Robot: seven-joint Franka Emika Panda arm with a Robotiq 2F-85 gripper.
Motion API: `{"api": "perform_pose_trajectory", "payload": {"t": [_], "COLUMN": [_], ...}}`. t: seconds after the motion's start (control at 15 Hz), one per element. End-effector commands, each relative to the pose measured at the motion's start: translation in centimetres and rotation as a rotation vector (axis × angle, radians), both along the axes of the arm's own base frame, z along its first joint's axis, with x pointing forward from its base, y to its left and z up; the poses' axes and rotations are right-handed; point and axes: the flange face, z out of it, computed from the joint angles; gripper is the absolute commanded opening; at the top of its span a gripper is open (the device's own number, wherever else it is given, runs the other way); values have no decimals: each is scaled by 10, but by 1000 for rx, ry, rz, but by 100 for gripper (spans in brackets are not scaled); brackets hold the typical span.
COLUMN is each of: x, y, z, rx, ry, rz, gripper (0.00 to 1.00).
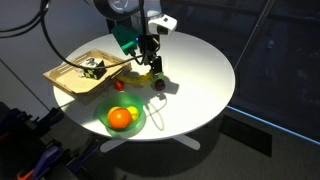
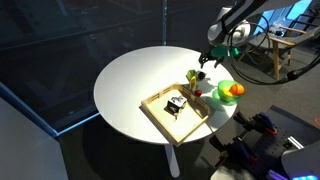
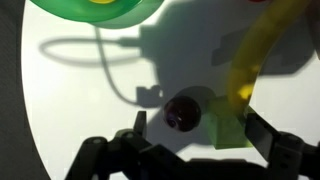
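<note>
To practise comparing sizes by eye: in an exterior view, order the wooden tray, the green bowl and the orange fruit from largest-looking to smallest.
1. wooden tray
2. green bowl, which seems nearer the camera yet looks smaller than the tray
3. orange fruit, lying inside the bowl

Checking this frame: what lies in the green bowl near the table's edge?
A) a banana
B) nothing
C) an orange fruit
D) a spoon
C: both exterior views show a round orange fruit resting inside the green bowl.
</note>
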Motion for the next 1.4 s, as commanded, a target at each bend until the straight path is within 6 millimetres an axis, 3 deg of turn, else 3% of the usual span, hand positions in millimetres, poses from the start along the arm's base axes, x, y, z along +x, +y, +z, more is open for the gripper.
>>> {"api": "perform_pose_trajectory", "payload": {"t": [0.0, 0.8, 1.33], "x": [22, 69, 82], "y": [0, 12, 15], "z": [0, -23, -43], "rx": [19, 41, 51], "ry": [1, -18, 6], "rz": [-7, 24, 35], "gripper": [100, 100, 100]}}
